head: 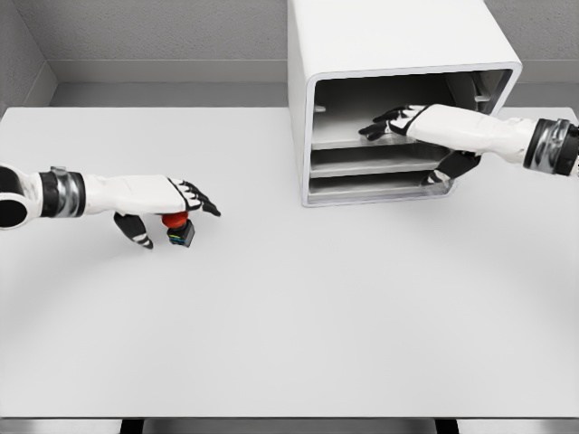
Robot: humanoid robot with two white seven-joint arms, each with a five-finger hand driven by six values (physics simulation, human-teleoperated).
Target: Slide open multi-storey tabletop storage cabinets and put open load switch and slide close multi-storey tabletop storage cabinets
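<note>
Left robot hand [167, 210] clamped on small switch [178, 227], red top. Switch light, hard; hold by sides. Right robot hand [398, 122] fingers apart inside cabinet [398, 54], far right on surface [289, 307].

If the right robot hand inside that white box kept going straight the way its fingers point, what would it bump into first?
Probably the cabinet's inner left wall: the right robot hand points leftward over the top shelf. Depth is hard to judge.

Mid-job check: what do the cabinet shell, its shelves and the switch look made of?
Cabinet: smooth matte white shell, probably plastic or painted metal. Shelves: grey with a dull sheen, likely metal. Switch: red glossy cap on a dark body, probably plastic. It is a render, so these are guesses.
</note>
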